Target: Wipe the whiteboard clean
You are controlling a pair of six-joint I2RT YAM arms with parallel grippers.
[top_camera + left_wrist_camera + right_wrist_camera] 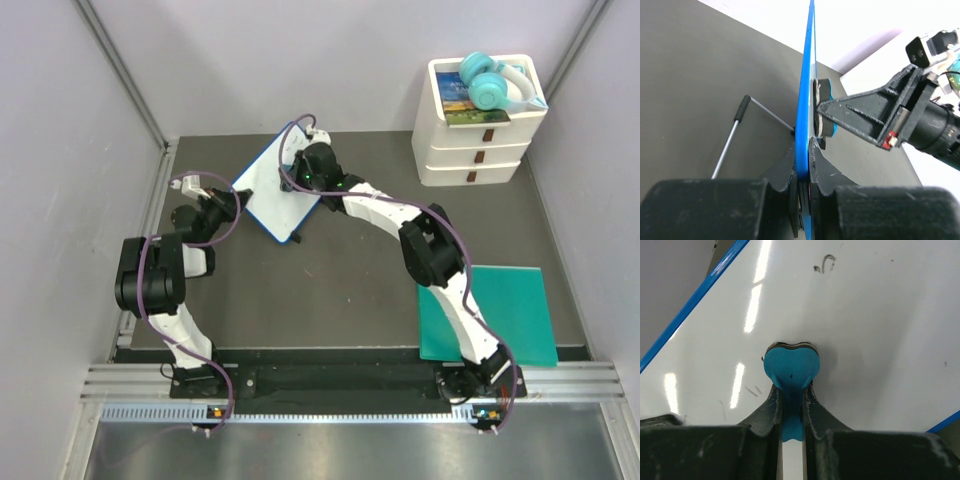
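My L gripper (802,150) clamped shut on whiteboard (262,195) rim, far-centre of table. R gripper (791,395) pinching blue eraser (791,365), pad on board. Risk: I push too hard, board twists from L grip; squiggle (823,263) missed.

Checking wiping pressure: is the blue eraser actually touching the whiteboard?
Touching. The left wrist view shows the eraser pressed flat against the whiteboard, with no gap visible.

No legible text anywhere. One small dark squiggle (823,263), upper centre, on the blue-rimmed white rectangular whiteboard (880,340): unreadable.
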